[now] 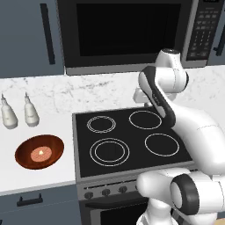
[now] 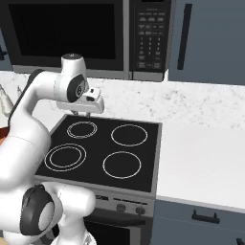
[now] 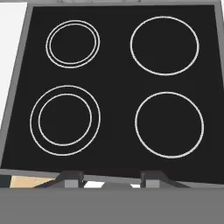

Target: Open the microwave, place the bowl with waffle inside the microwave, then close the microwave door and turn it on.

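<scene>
We find the microwave (image 1: 132, 35) cut off by the top edge in both base views, and its keypad labels are too small to read. The arm covers the stovetop's (image 1: 127, 140) right rear corner in the left base view. In the right base view, the bowl (image 2: 2, 134) is a sliver behind the arm. The pincer's (image 3: 111, 178) fingertips barely clear the hand view's bottom.

Reddish-brown bowl (image 1: 39, 151), pale orange waffle (image 1: 41, 153), black white-ringed stovetop (image 3: 118, 94).
</scene>
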### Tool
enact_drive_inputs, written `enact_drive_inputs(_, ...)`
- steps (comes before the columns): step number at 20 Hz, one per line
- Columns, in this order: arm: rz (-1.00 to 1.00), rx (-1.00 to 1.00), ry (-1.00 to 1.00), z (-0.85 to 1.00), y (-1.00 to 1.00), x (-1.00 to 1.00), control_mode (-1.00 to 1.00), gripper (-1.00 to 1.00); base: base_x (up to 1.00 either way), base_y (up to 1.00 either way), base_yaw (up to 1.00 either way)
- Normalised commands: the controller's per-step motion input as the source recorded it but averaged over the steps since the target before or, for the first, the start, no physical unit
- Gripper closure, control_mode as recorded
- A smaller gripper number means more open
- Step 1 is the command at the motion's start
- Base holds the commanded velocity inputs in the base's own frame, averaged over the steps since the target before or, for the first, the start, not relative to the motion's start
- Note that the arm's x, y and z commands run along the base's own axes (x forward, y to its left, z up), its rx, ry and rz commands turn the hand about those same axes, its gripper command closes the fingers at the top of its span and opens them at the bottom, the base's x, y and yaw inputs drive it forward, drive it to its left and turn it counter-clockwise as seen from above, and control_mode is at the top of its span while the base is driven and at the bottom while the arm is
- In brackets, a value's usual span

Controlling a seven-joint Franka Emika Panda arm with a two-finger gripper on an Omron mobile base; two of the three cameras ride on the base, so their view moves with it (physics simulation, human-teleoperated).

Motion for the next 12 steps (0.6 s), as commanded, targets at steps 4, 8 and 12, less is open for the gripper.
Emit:
enact_drive_inputs(4,-0.08,0.02,-0.18,0.08,-0.16,-0.41,-1.0,-1.0,0.0,0.0,0.0)
enact_drive_inputs(8,-0.08,0.06,-0.84,0.51,-0.78,-0.24,-1.0,-1.0,0.0,0.0,0.0)
enact_drive_inputs(12,-0.03,-0.08,-0.97,0.35,-0.46,-0.21,-1.0,-1.0,0.0,0.0,0.0)
